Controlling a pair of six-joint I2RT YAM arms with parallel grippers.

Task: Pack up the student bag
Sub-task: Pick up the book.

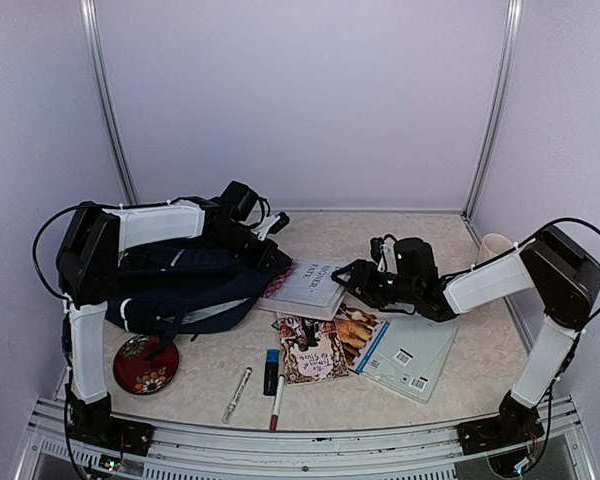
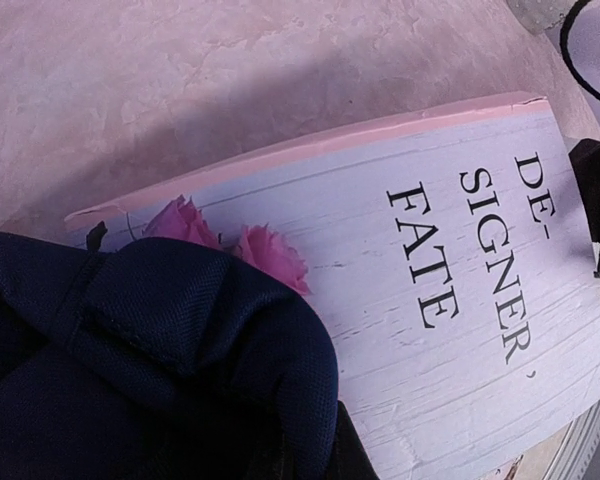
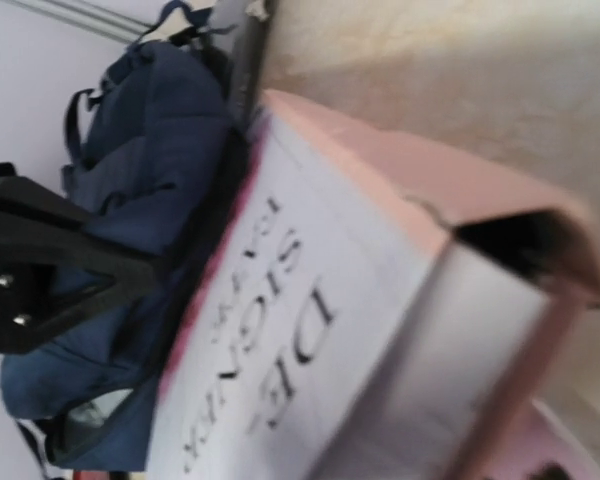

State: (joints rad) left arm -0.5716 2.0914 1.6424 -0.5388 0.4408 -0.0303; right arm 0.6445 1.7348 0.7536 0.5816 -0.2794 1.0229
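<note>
Pens lie closest to the front rail: a white marker (image 1: 236, 394), a red-tipped pen (image 1: 277, 402) and a blue-and-black marker (image 1: 271, 371), with a red patterned dish (image 1: 145, 363) to their left. Just behind are an illustrated booklet (image 1: 310, 350) and a clear pouch (image 1: 410, 355). The student bag (image 1: 180, 285) lies on its side at the table's left. The left gripper (image 1: 270, 250) pinches its rim, jaws nearly together. That fabric lip overlaps the white book (image 1: 310, 285). The right gripper (image 1: 355, 278) is spread wide at the book's other end; I cannot tell whether it is pressing the book.
</note>
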